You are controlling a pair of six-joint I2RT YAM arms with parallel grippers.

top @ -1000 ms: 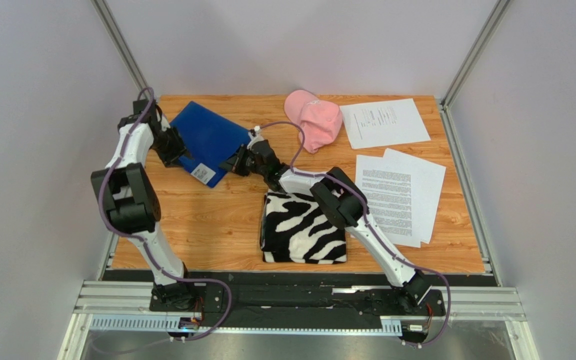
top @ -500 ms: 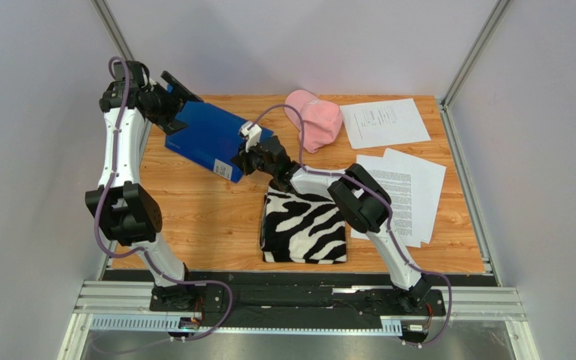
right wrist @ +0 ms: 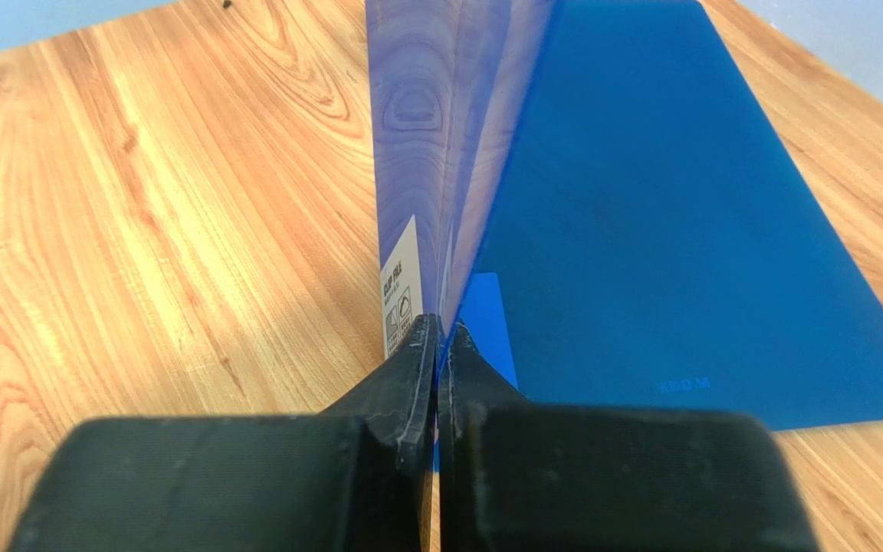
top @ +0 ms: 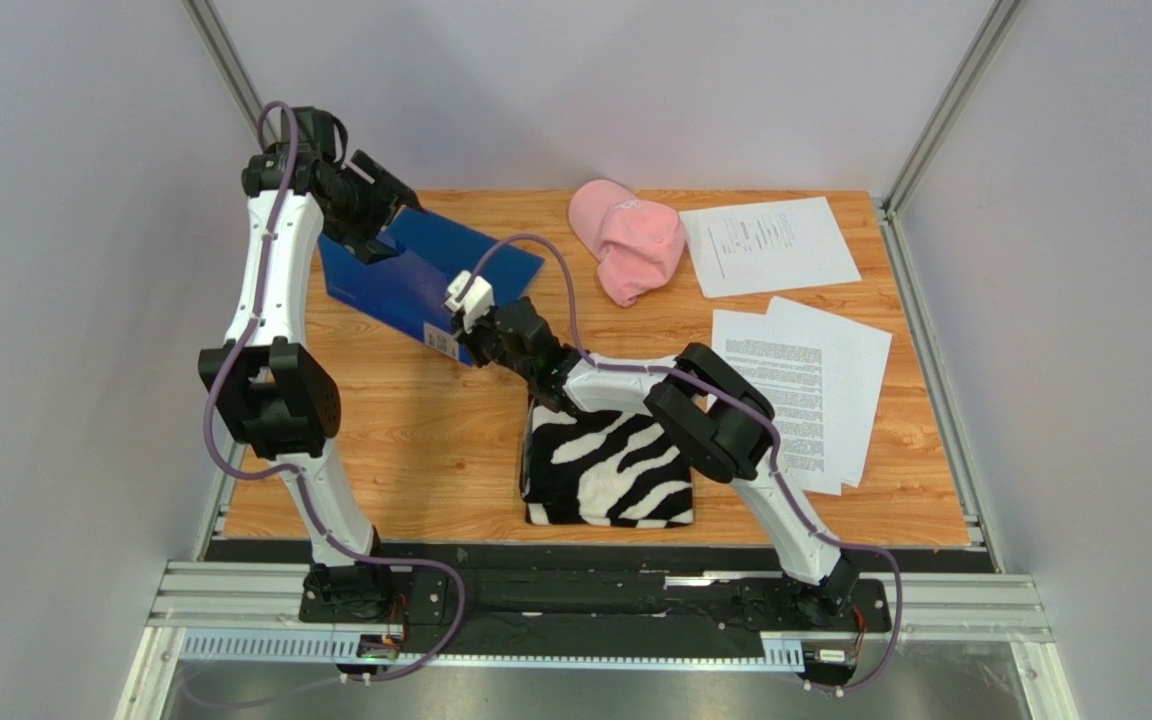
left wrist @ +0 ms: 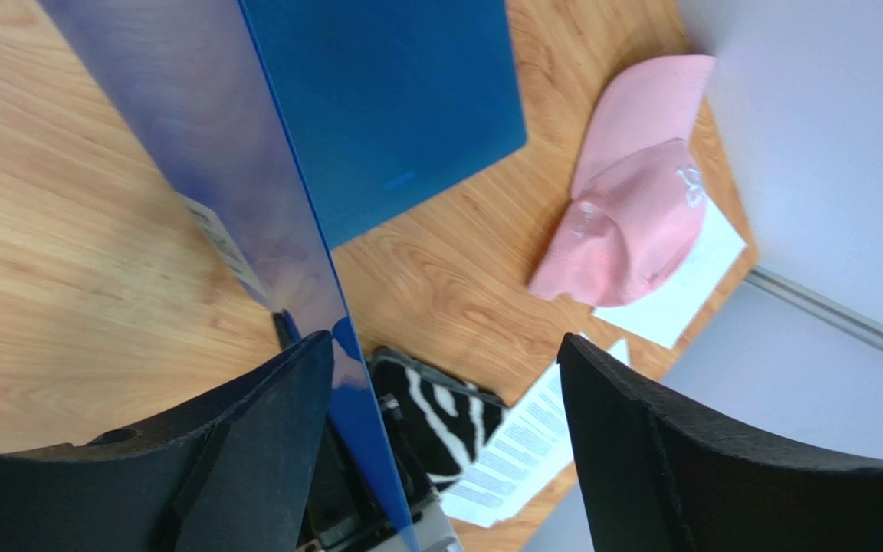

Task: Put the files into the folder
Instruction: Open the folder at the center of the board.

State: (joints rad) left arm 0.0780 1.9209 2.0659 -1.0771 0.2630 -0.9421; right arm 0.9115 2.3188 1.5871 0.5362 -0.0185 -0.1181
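Overhead camera looks down from behind the near edge, taking in the whole surface. Both wrist cameras sit in close by the far-left corner, sharing the folder, its cover edge-on.

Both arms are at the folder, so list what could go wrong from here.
The right gripper pinches just the cover edge of the blue folder while the left gripper stands open: the cover may slip and fall shut. The printed sheets lie far right, so fetching them may mean letting go.
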